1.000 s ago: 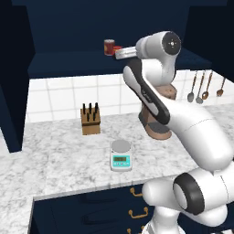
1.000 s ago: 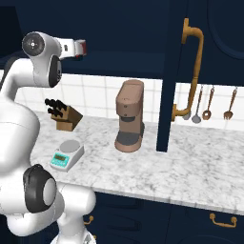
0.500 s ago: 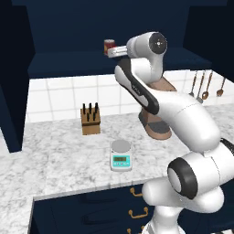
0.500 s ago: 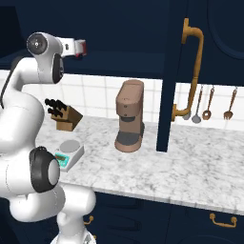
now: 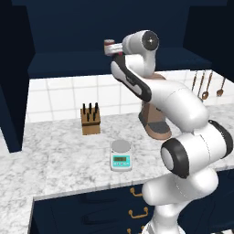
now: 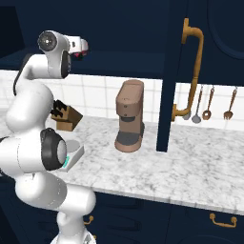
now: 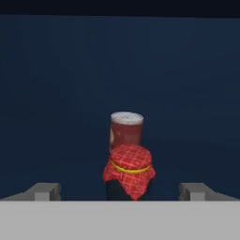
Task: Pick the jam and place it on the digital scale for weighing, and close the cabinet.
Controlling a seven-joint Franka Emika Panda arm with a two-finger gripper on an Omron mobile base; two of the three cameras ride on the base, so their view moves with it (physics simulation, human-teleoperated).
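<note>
In the hand view the jam [image 7: 129, 172], a squat jar with a red checked top and a dark body, stands on the floor of the open navy cabinet [image 7: 56, 70]. My gripper [image 7: 121, 192] is open. Its fingertips [image 7: 45, 191] are wide apart on either side of the jar and touch nothing. A taller red can [image 7: 126, 129] stands right behind the jam. From the base my gripper [image 5: 112, 47] reaches up at the cabinet shelf [image 5: 68, 69]. The digital scale [image 5: 121, 155] sits on the marble counter below, and its plate is bare. The cabinet door [image 6: 212, 52] with its brass handle [image 6: 193, 71] stands open.
A brown coffee machine [image 5: 155, 119] stands on the counter to the right of the scale, and a knife block [image 5: 90, 120] against the tiled wall. Utensils [image 6: 207, 102] hang at the right. The open door's edge [image 6: 170, 81] juts out over the counter.
The arm's upper joint has swung left, toward the cabinet. The hand has stayed at the shelf by the jars, and the gripper remains open.
</note>
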